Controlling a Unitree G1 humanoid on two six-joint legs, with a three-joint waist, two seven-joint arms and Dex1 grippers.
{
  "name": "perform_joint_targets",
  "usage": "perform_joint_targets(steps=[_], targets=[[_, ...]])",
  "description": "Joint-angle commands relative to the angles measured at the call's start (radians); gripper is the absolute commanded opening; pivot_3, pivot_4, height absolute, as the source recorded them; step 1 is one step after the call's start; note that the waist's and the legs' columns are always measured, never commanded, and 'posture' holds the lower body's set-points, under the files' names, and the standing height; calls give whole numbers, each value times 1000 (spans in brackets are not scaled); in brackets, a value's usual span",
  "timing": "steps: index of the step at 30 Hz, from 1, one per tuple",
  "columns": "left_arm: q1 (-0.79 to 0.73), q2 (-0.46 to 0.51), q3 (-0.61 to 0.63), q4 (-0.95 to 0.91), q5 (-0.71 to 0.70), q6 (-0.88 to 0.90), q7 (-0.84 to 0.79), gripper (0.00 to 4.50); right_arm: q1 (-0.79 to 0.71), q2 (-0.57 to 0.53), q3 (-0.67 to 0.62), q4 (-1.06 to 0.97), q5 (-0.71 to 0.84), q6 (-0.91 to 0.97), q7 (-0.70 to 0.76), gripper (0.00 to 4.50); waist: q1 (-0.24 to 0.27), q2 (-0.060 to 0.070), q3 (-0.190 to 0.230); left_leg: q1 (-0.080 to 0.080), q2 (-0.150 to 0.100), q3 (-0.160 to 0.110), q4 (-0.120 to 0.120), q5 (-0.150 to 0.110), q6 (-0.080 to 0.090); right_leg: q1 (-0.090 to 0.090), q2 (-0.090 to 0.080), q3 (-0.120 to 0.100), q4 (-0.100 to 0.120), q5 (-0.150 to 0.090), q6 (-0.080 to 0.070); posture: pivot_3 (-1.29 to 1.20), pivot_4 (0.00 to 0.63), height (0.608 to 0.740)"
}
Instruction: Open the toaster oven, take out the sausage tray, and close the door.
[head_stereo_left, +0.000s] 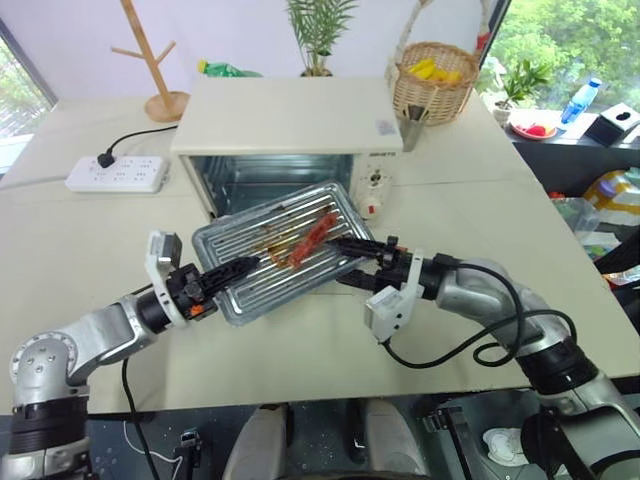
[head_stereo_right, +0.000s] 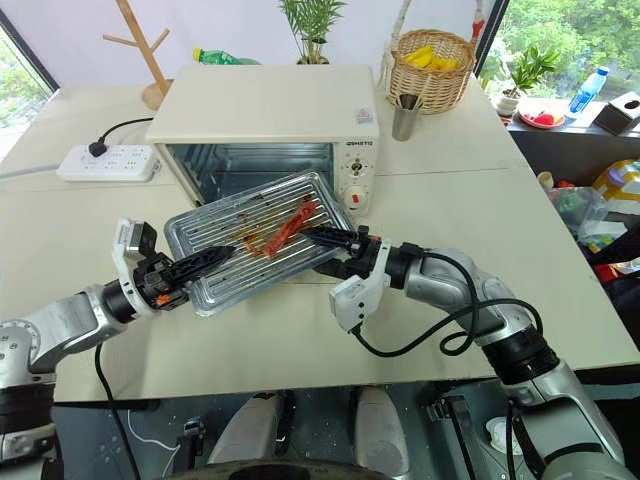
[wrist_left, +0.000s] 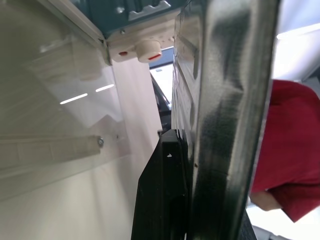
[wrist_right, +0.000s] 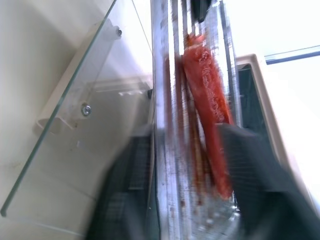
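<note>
We hold the sausage tray (head_stereo_left: 285, 252), a shallow silvery metal rectangle with rounded corners and a ridged bottom smeared with brown grease, tilted in the air just in front of the toaster oven (head_stereo_left: 290, 130). One thin red sausage (head_stereo_left: 314, 236) lies slantwise across its ridges. Our left gripper (head_stereo_left: 243, 265) has its black jaws clamped shut on the tray's near left rim; in the left wrist view the dull, streaked metal edge sits tight against one finger (wrist_left: 165, 195). Our right gripper (head_stereo_left: 352, 252) meets the tray's right edge with its jaws parted, one finger above the rim and one below. The oven is a boxy cream-white shell with a smooth flat top, a ribbed metal cavity and a knob panel carrying a cream-white dial with a small red mark. The door (wrist_right: 75, 125), a clear glass pane, hangs open beneath the tray over the pale desk (head_stereo_left: 480, 250).
</note>
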Motion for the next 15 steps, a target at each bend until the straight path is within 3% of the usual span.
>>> perform_joint_targets(steps=[1,10,15], targets=[[31,-36,42,-19,-19,-23,9,0,18,-34,-41,-57,51,-7,21,3020,0,0,0,0,0,0,0,0,0,0,0,0,0,0,0,0,150,740],[217,-153,163,-129,-19,-76,38,0,99,-136,-143,-32,210,52,85,3020,1,0,0,0,0,1,0,0,1,0,-1,1,-1,-1,-2,0,150,740],[353,-201,243,-235,-19,-134,21,0,121,-133,-172,49,276,157,125,3020,2,0,0,0,0,1,0,0,1,1,-1,1,-2,-2,-3,0,150,740]])
